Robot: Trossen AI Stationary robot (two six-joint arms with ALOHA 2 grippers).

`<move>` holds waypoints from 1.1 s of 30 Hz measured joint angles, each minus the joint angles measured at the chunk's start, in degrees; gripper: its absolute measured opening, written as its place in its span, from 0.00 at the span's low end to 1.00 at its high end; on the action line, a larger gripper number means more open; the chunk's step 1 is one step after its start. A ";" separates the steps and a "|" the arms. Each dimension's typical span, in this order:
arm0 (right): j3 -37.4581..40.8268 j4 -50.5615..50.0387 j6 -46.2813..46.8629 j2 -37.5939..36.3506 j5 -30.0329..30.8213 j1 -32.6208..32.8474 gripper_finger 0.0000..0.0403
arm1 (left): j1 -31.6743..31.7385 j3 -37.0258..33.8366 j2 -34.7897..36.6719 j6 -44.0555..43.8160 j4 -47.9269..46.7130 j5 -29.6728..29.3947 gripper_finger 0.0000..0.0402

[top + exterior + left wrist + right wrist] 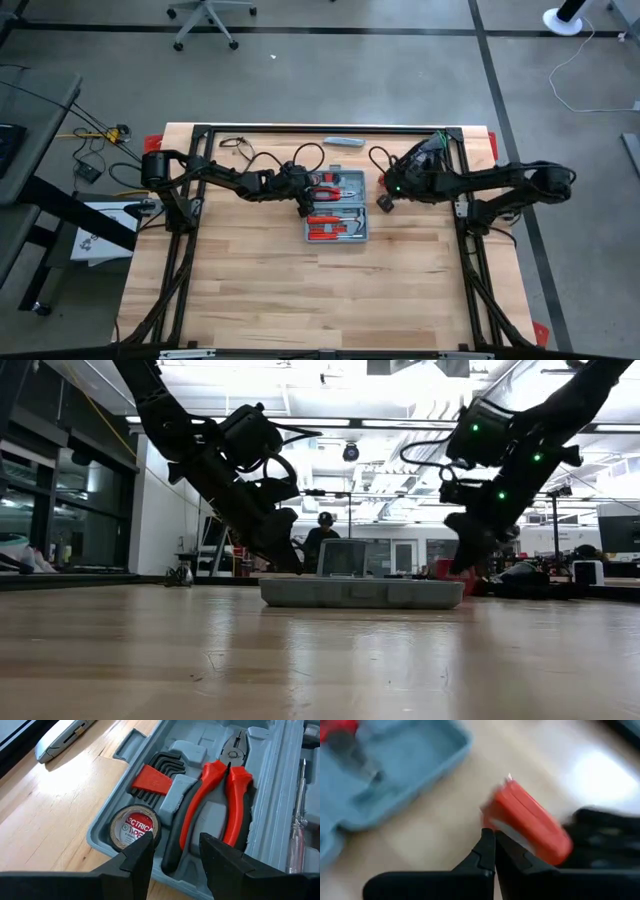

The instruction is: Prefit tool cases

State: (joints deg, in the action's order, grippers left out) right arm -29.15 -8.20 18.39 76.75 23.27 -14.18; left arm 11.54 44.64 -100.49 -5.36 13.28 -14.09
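The blue-grey tool case [338, 228] lies open and flat on the wooden table, mid-table, and also shows in the low view [360, 593]. Its moulded tray [107, 815] holds red-handled pliers [220, 785], a red hex-key set [155, 777] and a tape roll [135, 826]. My left gripper [175, 851] is open at the case's left side [303, 207], its fingers standing either side of the pliers' dark handle end. My right gripper [494, 839] is shut just right of the case [384, 205], its tips at a blurred red block [530, 827] on the table. My left gripper slants down over the pliers' dark handle end [172, 847], one finger on each side; I cannot tell whether either finger touches it. My right gripper's shut tips slant down toward the near edge of the red block [492, 820]; blur hides whether they touch it.
A slim grey-blue bar [344, 142] lies on the table behind the case, near the far edge. A dark object [605, 835] sits beside the red block. Black frame rails [330, 128] run along the table's far and side edges. Bare wood [320, 300] stretches toward the near edge.
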 joint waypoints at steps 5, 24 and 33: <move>-0.01 4.88 -1.78 -0.97 -1.00 0.34 0.00 | 0.01 0.00 0.00 -0.38 -0.07 0.00 0.37; -0.01 2.89 -7.42 -2.16 -1.37 -13.75 0.00 | -0.19 0.00 -0.01 -0.59 -0.09 0.02 0.37; -0.01 10.94 -9.94 -2.16 -6.85 -15.18 0.00 | -0.31 0.00 0.00 -0.58 -0.07 0.02 0.37</move>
State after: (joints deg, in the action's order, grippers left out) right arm -29.17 2.74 8.45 74.59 16.43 -29.36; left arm 11.22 44.64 -100.49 -5.93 13.21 -14.06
